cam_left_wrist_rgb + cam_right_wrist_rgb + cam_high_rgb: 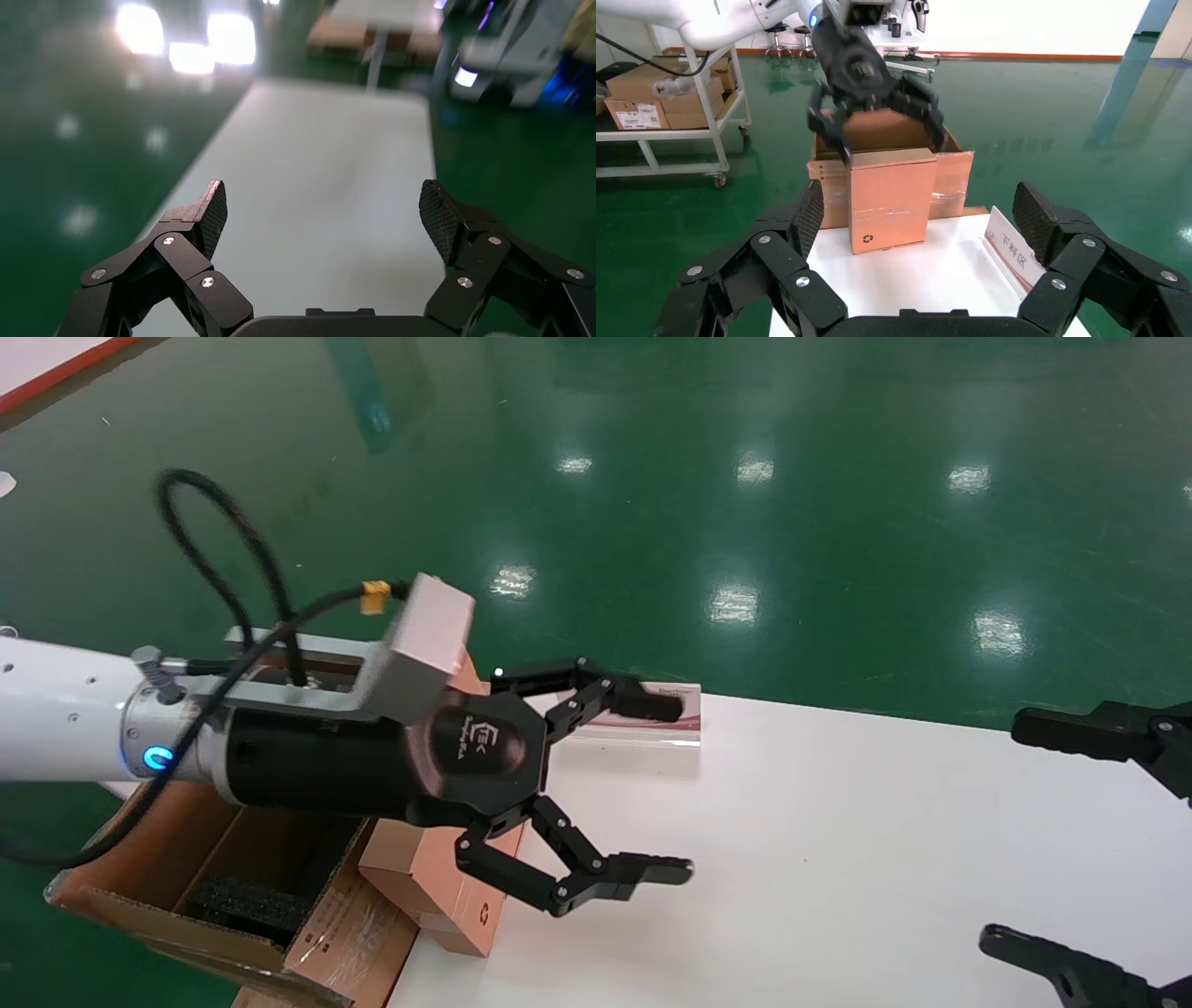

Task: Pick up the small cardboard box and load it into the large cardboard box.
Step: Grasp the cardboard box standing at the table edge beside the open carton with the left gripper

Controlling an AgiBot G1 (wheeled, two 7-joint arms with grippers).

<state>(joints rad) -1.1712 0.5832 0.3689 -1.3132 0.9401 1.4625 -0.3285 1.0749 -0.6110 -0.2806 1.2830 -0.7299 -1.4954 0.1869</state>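
Note:
The small cardboard box (436, 887) stands upright at the left end of the white table (838, 850), its recycling symbol low on the face seen in the right wrist view (891, 200). The large cardboard box (186, 859) sits just past that table end, flaps open, with black foam (244, 905) inside; it also shows behind the small box in the right wrist view (951, 175). My left gripper (684, 787) hovers just above the small box, open and empty, fingers pointing along the table (327, 210). My right gripper (1006, 831) is open and empty at the table's right end (919, 210).
A white and red label stand (666, 710) is on the table's far edge near the left gripper, also in the right wrist view (1014, 246). A white trolley with cartons (659, 105) stands on the green floor beyond the boxes.

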